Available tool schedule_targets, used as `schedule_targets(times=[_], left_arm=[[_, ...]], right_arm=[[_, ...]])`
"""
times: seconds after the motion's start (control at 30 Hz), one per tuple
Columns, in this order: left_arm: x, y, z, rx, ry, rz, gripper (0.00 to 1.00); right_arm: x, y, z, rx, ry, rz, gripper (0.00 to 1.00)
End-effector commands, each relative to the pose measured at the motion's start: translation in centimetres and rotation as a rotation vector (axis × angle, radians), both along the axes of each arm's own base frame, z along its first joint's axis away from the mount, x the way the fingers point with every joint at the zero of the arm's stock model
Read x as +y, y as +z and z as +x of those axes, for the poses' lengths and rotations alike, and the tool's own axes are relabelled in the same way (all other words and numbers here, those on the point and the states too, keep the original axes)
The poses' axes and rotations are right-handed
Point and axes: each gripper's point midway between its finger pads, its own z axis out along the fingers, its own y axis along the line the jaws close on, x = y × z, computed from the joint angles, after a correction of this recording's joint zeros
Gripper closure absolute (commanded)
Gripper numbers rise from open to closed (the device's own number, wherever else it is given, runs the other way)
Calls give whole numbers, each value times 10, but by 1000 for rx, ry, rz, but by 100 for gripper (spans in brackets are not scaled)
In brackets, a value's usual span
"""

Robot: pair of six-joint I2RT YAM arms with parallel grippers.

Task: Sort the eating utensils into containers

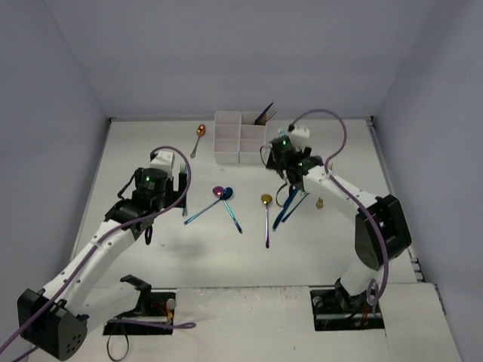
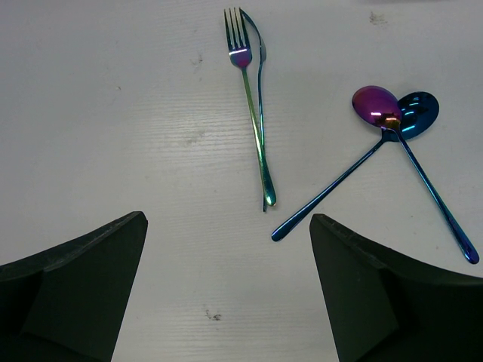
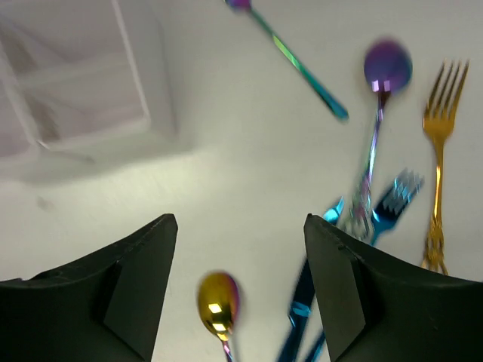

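Note:
The white six-compartment container [image 1: 238,139] stands at the back centre, with dark utensils [image 1: 266,115] sticking out of its back right cell. My left gripper [image 1: 179,181] is open and empty above the table [image 2: 226,302], near an iridescent fork [image 2: 253,113] and crossed purple [image 2: 375,105] and blue [image 2: 419,113] spoons. My right gripper [image 1: 281,177] is open and empty [image 3: 240,294], just to the right of the container [image 3: 75,83]. A gold-bowled spoon [image 3: 218,302] lies below its jaws, beside a blue fork [image 3: 392,200], a purple spoon [image 3: 387,68] and a gold fork [image 3: 438,151].
A copper spoon [image 1: 199,134] lies left of the container. The crossed spoons [image 1: 223,194] and the gold-bowled spoon [image 1: 266,202] lie mid-table. Blue utensils [image 1: 290,207] lie under the right arm. Grey walls close in the table at the back and sides.

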Motion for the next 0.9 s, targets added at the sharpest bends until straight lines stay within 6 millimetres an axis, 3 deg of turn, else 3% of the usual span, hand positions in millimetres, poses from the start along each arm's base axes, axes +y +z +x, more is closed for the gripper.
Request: schedule_targets(times=[0.0,0.33,0.87], left_arm=[[-6,24,12,-71,6,-49,13],[-9,19,16,-52,-1,-45,13],[-6,20,16,-53,8,-34,13]], right_arm=[[-5,-33,-52,166,-6,78,34],[-2,-96,-89,356,-9,122,44],[-15,-136,-105,464,-61,112,61]])
